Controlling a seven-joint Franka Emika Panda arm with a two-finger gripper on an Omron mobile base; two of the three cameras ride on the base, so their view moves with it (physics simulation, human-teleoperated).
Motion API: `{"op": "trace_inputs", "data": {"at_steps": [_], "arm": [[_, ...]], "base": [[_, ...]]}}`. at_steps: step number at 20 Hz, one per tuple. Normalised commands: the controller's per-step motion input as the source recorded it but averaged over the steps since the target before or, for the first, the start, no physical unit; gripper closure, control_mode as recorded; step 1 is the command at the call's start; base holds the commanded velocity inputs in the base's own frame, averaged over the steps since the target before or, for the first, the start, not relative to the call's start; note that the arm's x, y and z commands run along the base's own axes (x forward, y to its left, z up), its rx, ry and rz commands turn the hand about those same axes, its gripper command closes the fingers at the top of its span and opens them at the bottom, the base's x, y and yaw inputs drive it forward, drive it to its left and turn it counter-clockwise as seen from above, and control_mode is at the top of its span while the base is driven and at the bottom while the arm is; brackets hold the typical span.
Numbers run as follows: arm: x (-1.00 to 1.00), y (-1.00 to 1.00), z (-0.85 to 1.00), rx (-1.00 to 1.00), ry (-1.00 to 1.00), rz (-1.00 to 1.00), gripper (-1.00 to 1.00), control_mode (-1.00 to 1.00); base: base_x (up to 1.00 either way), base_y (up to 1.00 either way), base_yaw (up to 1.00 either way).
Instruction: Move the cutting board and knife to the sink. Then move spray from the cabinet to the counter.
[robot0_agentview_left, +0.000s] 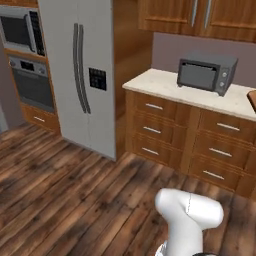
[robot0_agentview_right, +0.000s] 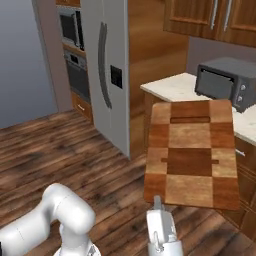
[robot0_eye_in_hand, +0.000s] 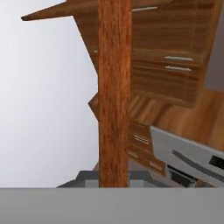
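Hand (robot0_agentview_right: 158, 204) clamped on lower edge of rectangular reddish-brown patchwork wooden cutting board (robot0_agentview_right: 192, 154), held upright in air near beige speckled stone counter (robot0_agentview_right: 175, 87).

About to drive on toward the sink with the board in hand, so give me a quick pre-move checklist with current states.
1. Grip: end effector is shut on the lower edge of the cutting board, seen edge-on between the fingers in the hand view. Ok.
2. Board off the surface: it is held upright in the air in front of the counter, not lying on it. Ok.
3. Clearance: the raised board overlaps the toaster oven in the right base view; the actual gap is unclear. Cannot tell.
4. Sink in sight for the drop-off. Not ok.
5. Knife located. Not ok.
6. Floor path beside the fridge: bare wood floor. Ok.
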Motion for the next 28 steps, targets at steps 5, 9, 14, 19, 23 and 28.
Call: {"op": "trace_inputs", "data": {"at_steps": [5, 9, 14, 19, 23, 28], "arm": [[0.00, 0.00, 0.00, 0.00, 0.00, 0.00, 1.00, 1.00], [0.00, 0.00, 0.00, 0.00, 0.00, 0.00, 1.00, 1.00], [0.00, 0.00, 0.00, 0.00, 0.00, 0.00, 1.00, 1.00], [0.00, 0.00, 0.00, 0.00, 0.00, 0.00, 1.00, 1.00], [0.00, 0.00, 0.00, 0.00, 0.00, 0.00, 1.00, 1.00], [0.00, 0.00, 0.00, 0.00, 0.00, 0.00, 1.00, 1.00]], "base": [[-0.17, 0.73, 0.40], [-0.03, 0.61, 0.38], [0.04, 0.31, 0.32], [0.35, -0.09, 0.24], [0.23, 0.44, 0.15], [0.53, -0.32, 0.07]]}}
